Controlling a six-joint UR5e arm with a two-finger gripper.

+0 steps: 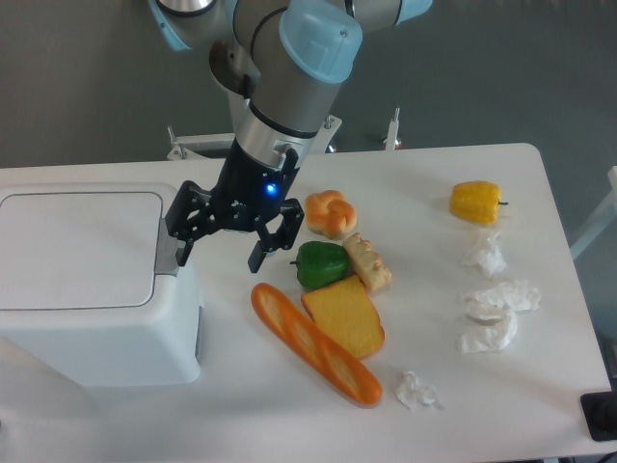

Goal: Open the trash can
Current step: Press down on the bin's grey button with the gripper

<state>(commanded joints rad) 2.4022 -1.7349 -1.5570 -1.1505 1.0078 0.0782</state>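
One end effector (219, 253), jaws spread wide, is hovering beside the closed trash can (92, 280) sitting at the tabletop's (289, 415) left edge.

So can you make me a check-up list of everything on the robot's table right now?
Surface: white table, mostly bare near the front edge.
Job's things: trash can at the left, lid flat and closed; grey latch on its right side.
Clutter: croissant, green pepper, bread chunk, yellow slice, baguette, yellow pepper, crumpled tissues at the right and one near the front.
End effector: end effector open, one finger beside the latch; contact cannot be told.
Cables: nothing seen.
Surroundings: grey wall, metal brackets behind the table.
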